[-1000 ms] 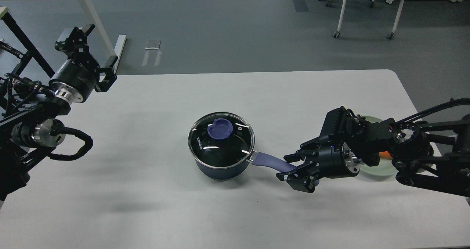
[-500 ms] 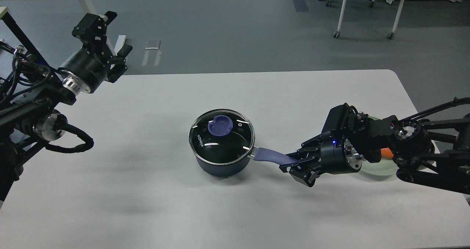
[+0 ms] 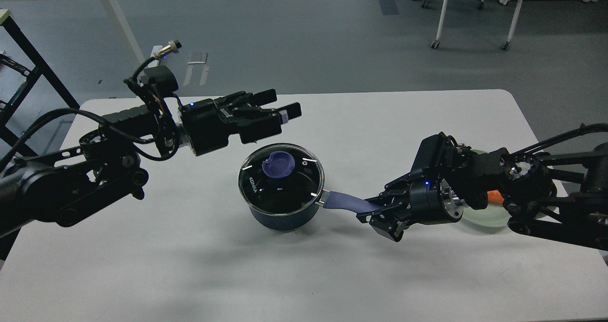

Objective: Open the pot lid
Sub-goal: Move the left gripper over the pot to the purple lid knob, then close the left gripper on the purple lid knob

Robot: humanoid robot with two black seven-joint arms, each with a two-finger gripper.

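Observation:
The navy pot [image 3: 284, 217] stands in the middle of the white table [image 3: 190, 265]. The glass pot lid [image 3: 282, 178] sits on it, its purple knob [image 3: 278, 165] on top and the white lettering at its left. The pot's purple handle [image 3: 344, 202] points right. My right gripper [image 3: 380, 213] is shut on the far end of the handle. My left gripper [image 3: 282, 109] is open and empty, its fingers pointing right. It hovers above and just behind the lid, not touching it.
A shallow glass dish [image 3: 482, 215] with a bit of orange carrot [image 3: 495, 196] lies at the table's right edge, mostly hidden behind my right arm. Chair legs [image 3: 475, 18] and a desk frame [image 3: 118, 18] stand on the floor beyond the table.
My left arm has swung in from the far left to above the lid. My right gripper has shut on the handle's end, and the pot has shifted slightly left.

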